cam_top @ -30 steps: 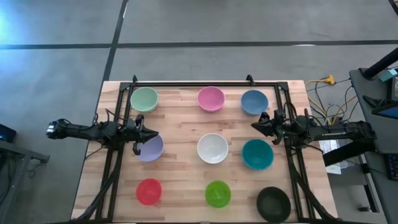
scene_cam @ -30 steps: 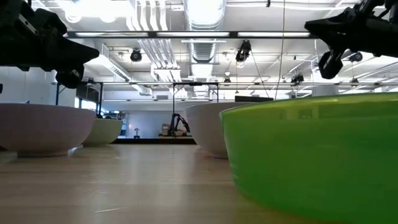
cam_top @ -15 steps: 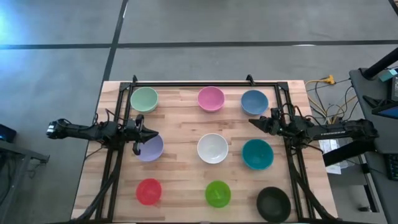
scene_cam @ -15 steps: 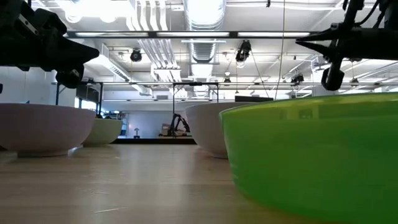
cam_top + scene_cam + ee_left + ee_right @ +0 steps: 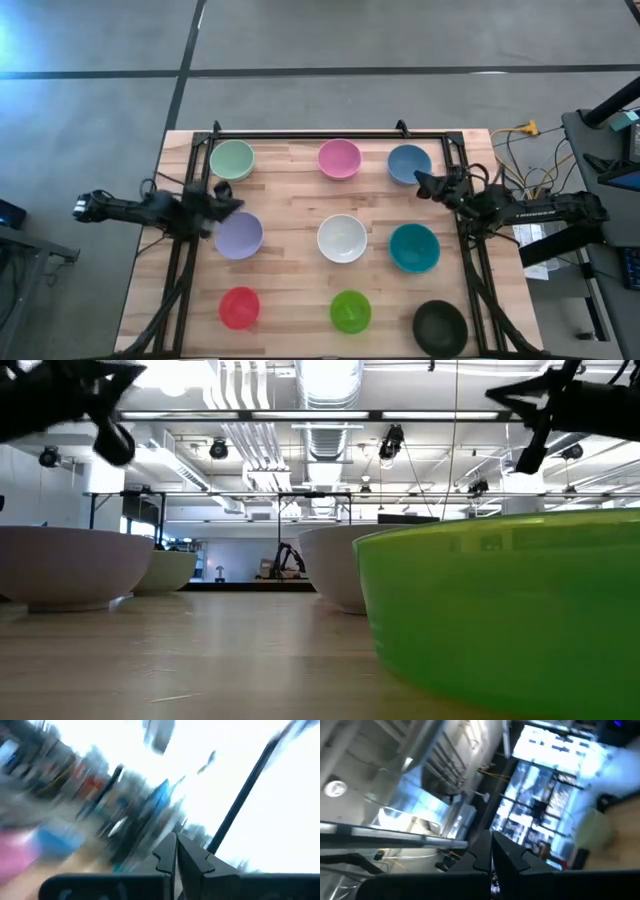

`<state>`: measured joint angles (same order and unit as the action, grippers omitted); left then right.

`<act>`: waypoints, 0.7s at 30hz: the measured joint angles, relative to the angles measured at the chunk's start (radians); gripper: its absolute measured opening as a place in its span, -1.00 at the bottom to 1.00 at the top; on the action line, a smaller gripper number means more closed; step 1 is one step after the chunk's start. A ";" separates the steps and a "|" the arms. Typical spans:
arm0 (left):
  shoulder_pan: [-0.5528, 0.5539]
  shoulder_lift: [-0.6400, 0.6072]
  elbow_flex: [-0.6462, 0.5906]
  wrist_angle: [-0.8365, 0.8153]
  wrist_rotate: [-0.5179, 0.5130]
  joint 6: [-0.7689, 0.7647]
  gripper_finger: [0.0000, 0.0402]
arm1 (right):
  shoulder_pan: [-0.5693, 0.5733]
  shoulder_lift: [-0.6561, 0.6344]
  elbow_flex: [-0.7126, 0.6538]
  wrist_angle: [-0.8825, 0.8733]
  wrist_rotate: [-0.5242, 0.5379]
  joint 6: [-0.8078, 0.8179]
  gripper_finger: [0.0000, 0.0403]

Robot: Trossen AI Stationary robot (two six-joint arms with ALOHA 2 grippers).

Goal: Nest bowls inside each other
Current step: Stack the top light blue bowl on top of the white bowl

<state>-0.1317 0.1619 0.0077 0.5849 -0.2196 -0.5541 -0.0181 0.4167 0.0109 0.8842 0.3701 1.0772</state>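
9 bowls sit on the wooden counter (image 5: 290,200) in a 3 by 3 grid, none nested, all apart from each other. Seen from above, the top row goes pale green bowl (image 5: 232,159) at the upper left, pink bowl (image 5: 339,158) in the middle, blue bowl (image 5: 409,164) at the upper right. Middle row is lavender bowl (image 5: 240,236), white bowl (image 5: 342,238), teal bowl (image 5: 414,248). Bottom row is red bowl (image 5: 239,308), bright green bowl (image 5: 351,311), and black bowl (image 5: 440,328) down in the lower right corner.

The left pincer (image 5: 226,198) sits between the pale green bowl and the lavender bowl, near the left edge of the grid, fingers pressed together and holding nothing. Its wrist view is pretty much all motion blur, but you can see the 2 dark fingertips (image 5: 176,854) meeting in a point.

The right pincer (image 5: 420,182) is just beside the lower edge of the blue bowl, above the teal one in the frame, also pressed together and empty. Its wrist camera looks up toward the ceiling and windows, with the closed tips (image 5: 491,851) at the bottom middle.

From counter height, the bright green bowl fills the lower right of the frame, the white bowl shows behind it near the centre, and the lavender bowl sits at the left with the pale green one just past it. Both arms show as dark shapes in the top corners, well clear of the counter.
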 joint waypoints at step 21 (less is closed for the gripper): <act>0.001 0.081 0.123 0.695 -0.468 0.237 -1.00 | -0.017 0.200 0.401 -0.015 0.089 -0.618 -0.96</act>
<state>-0.1303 0.2431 0.1302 1.2795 -0.6872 -0.3170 -0.0353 0.6168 0.4119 0.8693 0.4588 0.4595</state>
